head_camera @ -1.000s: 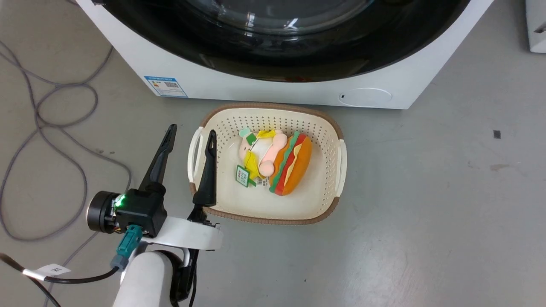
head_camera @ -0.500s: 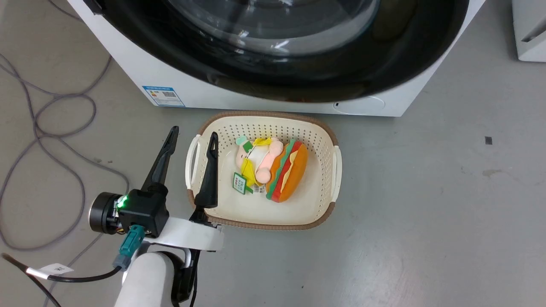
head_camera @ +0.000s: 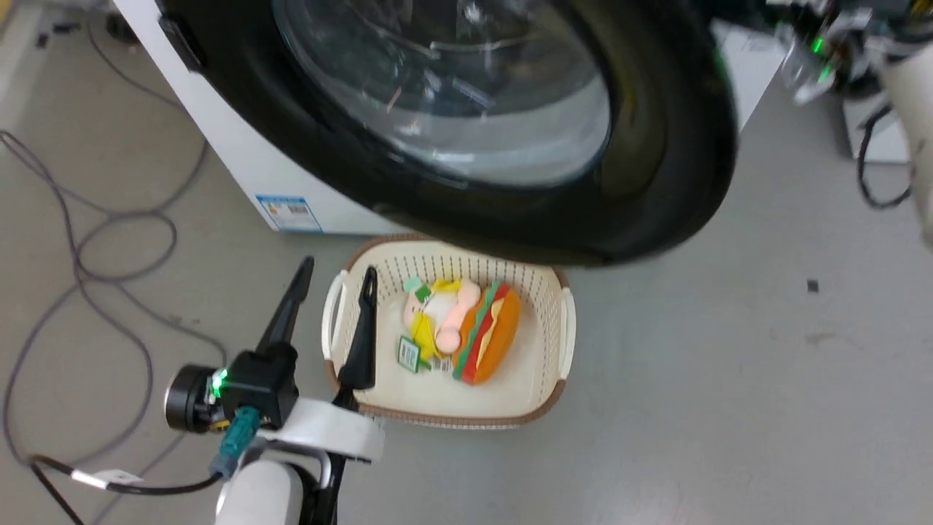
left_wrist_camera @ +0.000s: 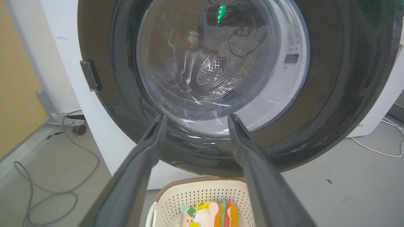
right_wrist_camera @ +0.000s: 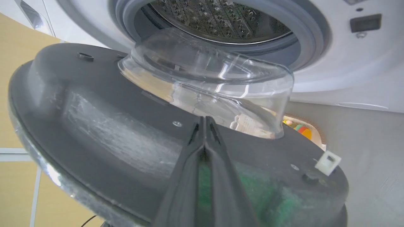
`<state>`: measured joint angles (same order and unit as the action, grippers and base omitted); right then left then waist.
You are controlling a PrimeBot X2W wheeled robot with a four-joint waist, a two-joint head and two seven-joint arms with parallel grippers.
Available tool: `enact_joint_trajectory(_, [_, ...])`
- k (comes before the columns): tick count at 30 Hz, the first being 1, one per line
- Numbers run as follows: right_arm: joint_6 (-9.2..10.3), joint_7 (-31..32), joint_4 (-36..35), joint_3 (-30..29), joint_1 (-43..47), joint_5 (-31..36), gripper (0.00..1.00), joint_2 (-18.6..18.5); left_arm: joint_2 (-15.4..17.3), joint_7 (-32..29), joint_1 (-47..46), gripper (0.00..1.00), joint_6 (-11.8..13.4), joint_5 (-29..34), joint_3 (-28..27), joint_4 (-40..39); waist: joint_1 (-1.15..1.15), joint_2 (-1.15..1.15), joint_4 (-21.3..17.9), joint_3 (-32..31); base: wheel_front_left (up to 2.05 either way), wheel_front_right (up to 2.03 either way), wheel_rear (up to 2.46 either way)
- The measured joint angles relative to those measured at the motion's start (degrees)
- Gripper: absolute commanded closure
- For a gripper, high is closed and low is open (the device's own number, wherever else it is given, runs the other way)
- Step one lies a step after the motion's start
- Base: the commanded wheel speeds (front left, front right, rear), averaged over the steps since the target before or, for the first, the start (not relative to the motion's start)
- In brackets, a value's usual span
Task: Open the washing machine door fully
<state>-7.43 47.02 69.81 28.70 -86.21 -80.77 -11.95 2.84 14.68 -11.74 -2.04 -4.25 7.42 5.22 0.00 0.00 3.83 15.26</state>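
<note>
Swung away from the white machine since a second ago, the washing machine door now stands partly open, its glass bowl drawn out of the machine's grey rubber ring. Between door and machine, the right gripper has its fingers pressed together, tips at the door's inner face, apparently to push it wider rather than grasp it. On the floor before the machine sits a basket holding a plush hot dog. The left gripper, fingers spread and empty, waits farther out, seemingly kept out of the door's swing.

I can read nothing; the blue sticker on the washing machine, at the basket's ten o'clock, is blurred.
</note>
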Motion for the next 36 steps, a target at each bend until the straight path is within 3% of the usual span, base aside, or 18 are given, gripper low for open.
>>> enact_joint_trajectory(18, [0.00, 6.10, -16.30, 2.33, 23.35, -2.44, 1.00, 1.53, 1.23, 0.01, 9.92, 0.00, -0.16, 0.81, -0.31, 2.97, -0.01, 0.00, 0.08, -12.70, 0.00, 0.00, 0.00])
enact_joint_trajectory(36, [0.00, 10.95, -35.74, 3.97, 35.50, -2.98, 1.00, 3.92, 1.21, 0.01, 11.48, 0.00, -0.34, 0.93, 0.02, 3.56, 0.00, 0.00, 0.75, -12.99, 0.00, 0.00, 0.00])
